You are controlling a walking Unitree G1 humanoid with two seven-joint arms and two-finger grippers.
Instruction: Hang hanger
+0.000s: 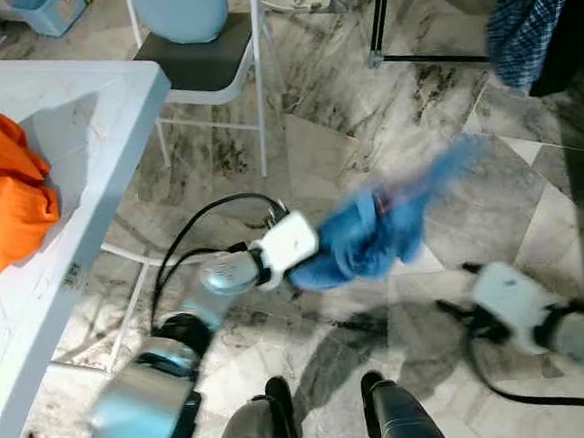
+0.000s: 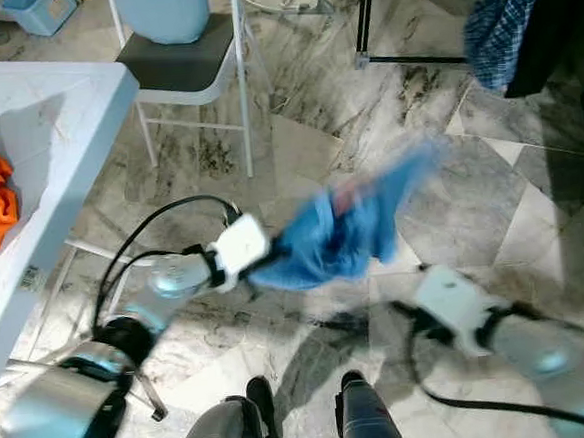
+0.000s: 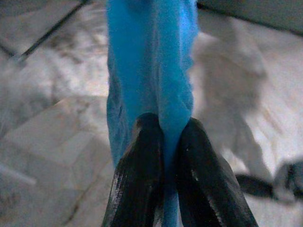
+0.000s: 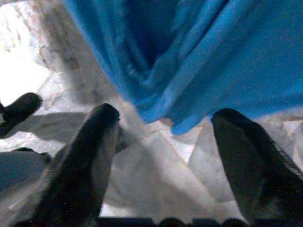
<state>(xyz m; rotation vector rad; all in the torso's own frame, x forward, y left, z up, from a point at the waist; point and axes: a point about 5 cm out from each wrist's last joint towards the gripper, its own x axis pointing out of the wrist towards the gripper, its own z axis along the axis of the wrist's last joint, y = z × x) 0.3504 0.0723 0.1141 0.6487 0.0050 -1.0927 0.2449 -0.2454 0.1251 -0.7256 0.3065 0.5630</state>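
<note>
Left tool (image 3: pixel 163 142) pinching blue cloth (image 1: pixel 373 231), marble floor (image 1: pixel 366 124)

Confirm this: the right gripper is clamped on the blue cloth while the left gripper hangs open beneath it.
Sides swapped. The left gripper is clamped on the blue cloth, as the left wrist view shows; the right gripper is open beneath it, as the right wrist view shows.

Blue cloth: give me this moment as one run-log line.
left gripper: shut on blue cloth, held over floor | right gripper: open, below cloth | orange cloth: on table
</note>
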